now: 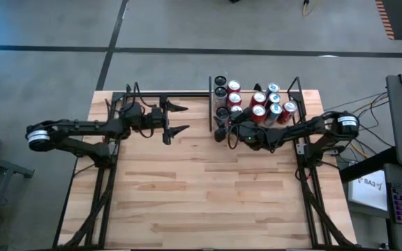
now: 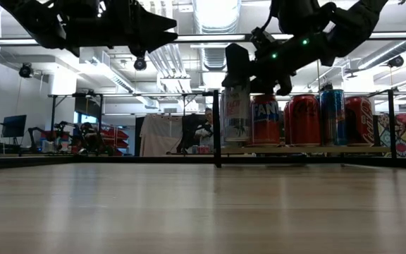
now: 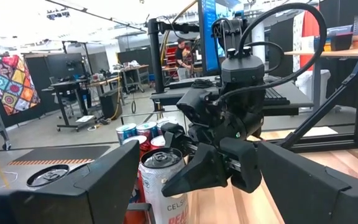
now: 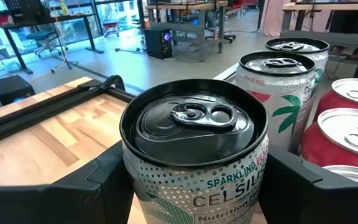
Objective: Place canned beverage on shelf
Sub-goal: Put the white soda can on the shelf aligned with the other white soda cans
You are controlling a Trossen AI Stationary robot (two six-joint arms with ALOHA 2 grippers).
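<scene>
The shelf (image 1: 210, 97) stands at the table's far right, its board (image 2: 309, 149) framed by black rods. A black-topped Celsius can (image 4: 194, 124) stands upright at the shelf's near left corner (image 2: 236, 116), with my right gripper (image 1: 225, 131) shut on it. The can's bottom is level with the board; I cannot tell whether it rests there. My left gripper (image 1: 176, 118) hangs open and high over the far middle of the table, left of the shelf, with nothing between its fingers. My right gripper pinches the can's upper wall (image 4: 135, 180) between its two fingers, one on each side just under the rim. The fingers (image 3: 197, 174) come in level from the table's near right. The can stays upright in the hold, beside the shelf's left post.
Several more cans fill the shelf: two pale ones (image 4: 281, 68) right behind the held can, red ones (image 1: 260, 111) and blue ones (image 2: 332, 116) to its right. The wooden tabletop (image 1: 208, 195) lies bare toward the near edge. A person (image 3: 182, 56) stands in the room beyond.
</scene>
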